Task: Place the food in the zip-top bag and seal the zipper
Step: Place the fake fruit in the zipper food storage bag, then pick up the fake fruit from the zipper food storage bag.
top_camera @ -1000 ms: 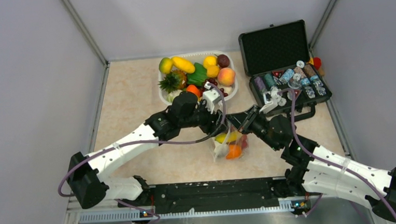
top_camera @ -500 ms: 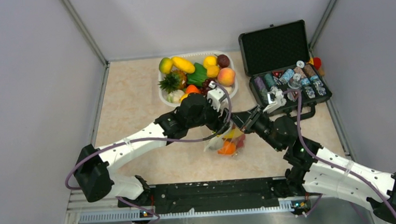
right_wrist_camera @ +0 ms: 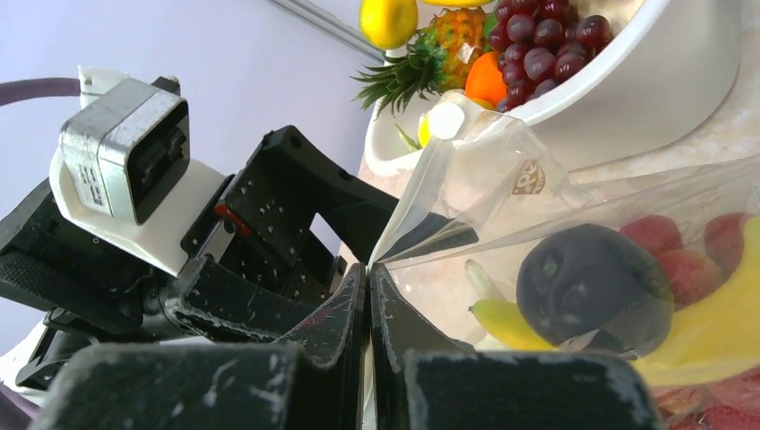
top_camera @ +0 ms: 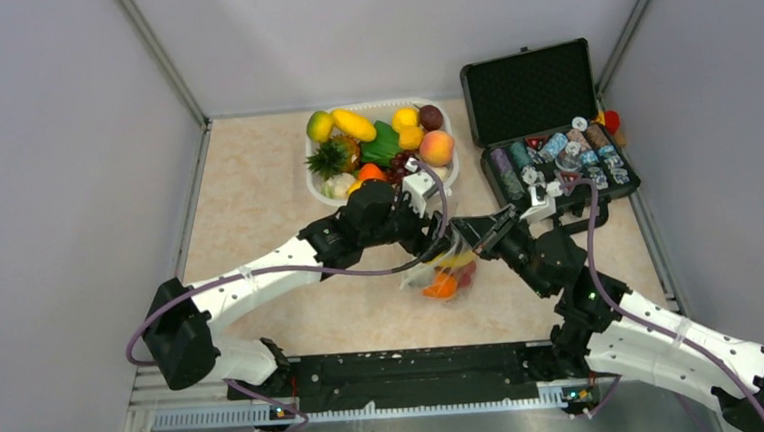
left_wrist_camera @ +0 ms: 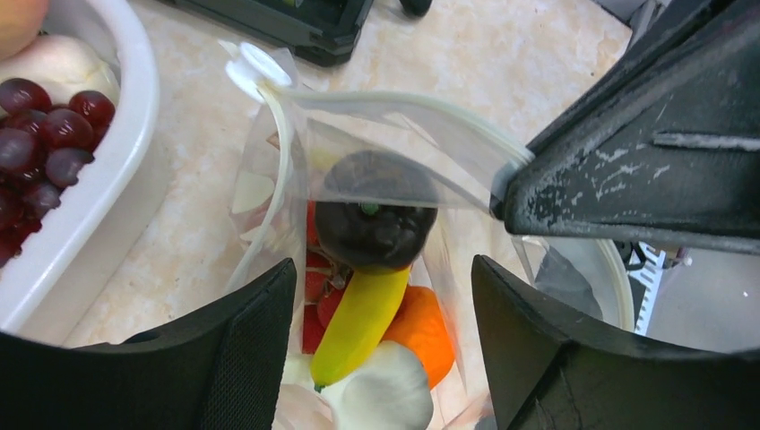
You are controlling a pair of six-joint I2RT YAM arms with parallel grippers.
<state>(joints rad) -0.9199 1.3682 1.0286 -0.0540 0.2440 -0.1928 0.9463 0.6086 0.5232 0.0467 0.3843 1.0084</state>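
The clear zip-top bag [left_wrist_camera: 269, 188] lies on the table near the middle of the top view [top_camera: 442, 277]. In it are a dark purple fruit [left_wrist_camera: 376, 215], a yellow banana [left_wrist_camera: 363, 318], an orange [left_wrist_camera: 421, 327], red strawberries [left_wrist_camera: 309, 269] and a white piece [left_wrist_camera: 385, 390]. The whitish zipper [left_wrist_camera: 403, 100] runs round the open mouth to a white slider [left_wrist_camera: 255, 64]. My right gripper [right_wrist_camera: 367, 269] is shut on the bag's rim and holds the mouth up. My left gripper [left_wrist_camera: 381, 269] is open just above the mouth, holding nothing.
The white tub [top_camera: 381, 104] behind the bag holds more fruit: grapes [left_wrist_camera: 36, 134], a peach [top_camera: 436, 148], a pineapple [top_camera: 329, 159]. An open black case [top_camera: 552, 115] of chips stands at the back right. Grey walls close in both sides.
My left arm has reached right and forward over the bag's mouth. My right gripper has kept its hold on the rim and shifted slightly right. The bag has shifted little.
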